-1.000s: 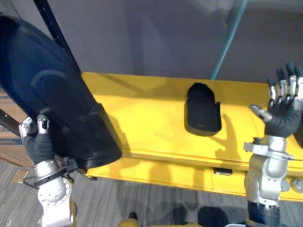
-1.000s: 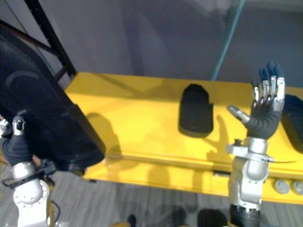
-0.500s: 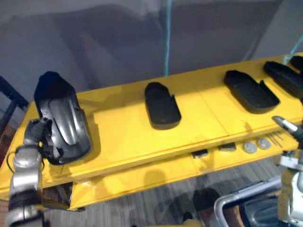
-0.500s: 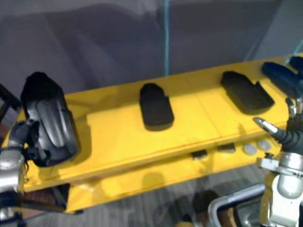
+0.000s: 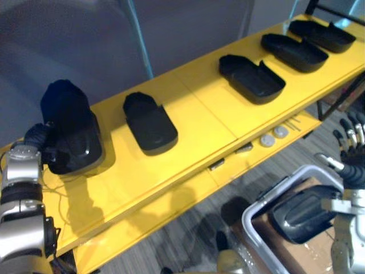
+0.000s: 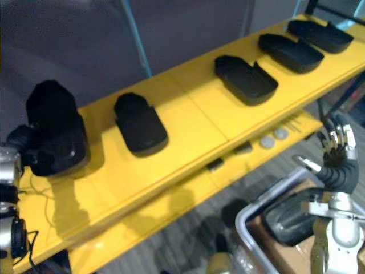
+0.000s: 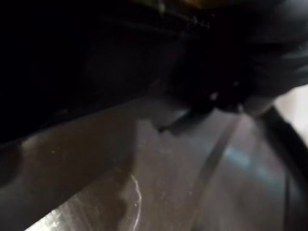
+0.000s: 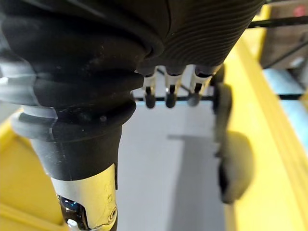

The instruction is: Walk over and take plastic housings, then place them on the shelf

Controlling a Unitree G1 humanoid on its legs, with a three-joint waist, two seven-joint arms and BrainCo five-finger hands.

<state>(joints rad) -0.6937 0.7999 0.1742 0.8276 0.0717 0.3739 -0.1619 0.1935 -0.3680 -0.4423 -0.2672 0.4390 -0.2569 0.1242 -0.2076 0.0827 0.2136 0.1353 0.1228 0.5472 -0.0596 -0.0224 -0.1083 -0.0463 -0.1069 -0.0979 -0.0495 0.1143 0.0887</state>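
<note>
Along the yellow shelf (image 5: 199, 108) the widest bare stretch lies between the 2nd housing (image 5: 150, 121) and the 3rd housing (image 5: 251, 78); the leftmost housing (image 5: 71, 134), with the left hand (image 5: 35, 137) against it, leaves a narrow gap to the 2nd, and the 4th housing (image 5: 293, 51) and 5th housing (image 5: 321, 34) crowd the right end. The shelf's front strip is bare along its length, and a teal post (image 5: 140, 40) rises behind the row. The right hand (image 5: 351, 165), fingers spread, hangs free near a grey-rimmed bin (image 5: 246, 220) holding another housing (image 5: 302, 214)
</note>
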